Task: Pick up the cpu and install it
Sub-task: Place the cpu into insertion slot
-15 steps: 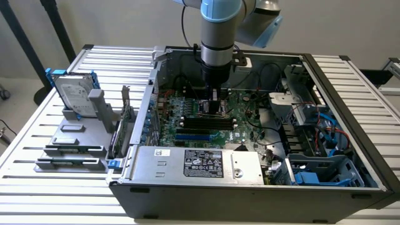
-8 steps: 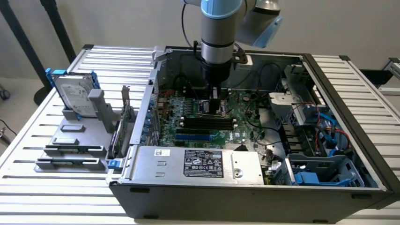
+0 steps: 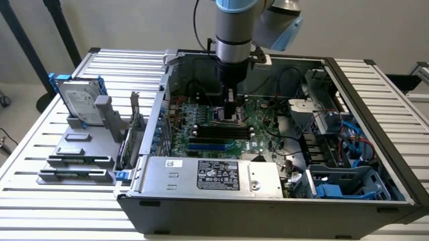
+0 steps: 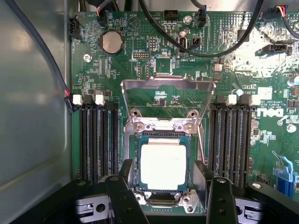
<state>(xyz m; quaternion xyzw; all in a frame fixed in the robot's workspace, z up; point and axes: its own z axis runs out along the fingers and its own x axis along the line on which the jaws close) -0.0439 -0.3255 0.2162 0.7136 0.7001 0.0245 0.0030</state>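
The pincer point(image 4: 171, 198) stands open, its dark fingers point(image 4: 122, 196) spread to either side of the cpu point(image 4: 163, 166), which lies flat in its socket point(image 4: 133, 156) between them, held by neither. Memory slots point(image 4: 98, 140) crowd both flanks, the raised metal frame point(image 4: 168, 91) stands just beyond the chip, and the case wall point(image 4: 32, 116) lies further out. The fingertips are in view.

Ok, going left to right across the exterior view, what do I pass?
hard drive in its blue frame → case wall → gripper, open, down over the motherboard → blue cables inside the case on the exterior view's right.
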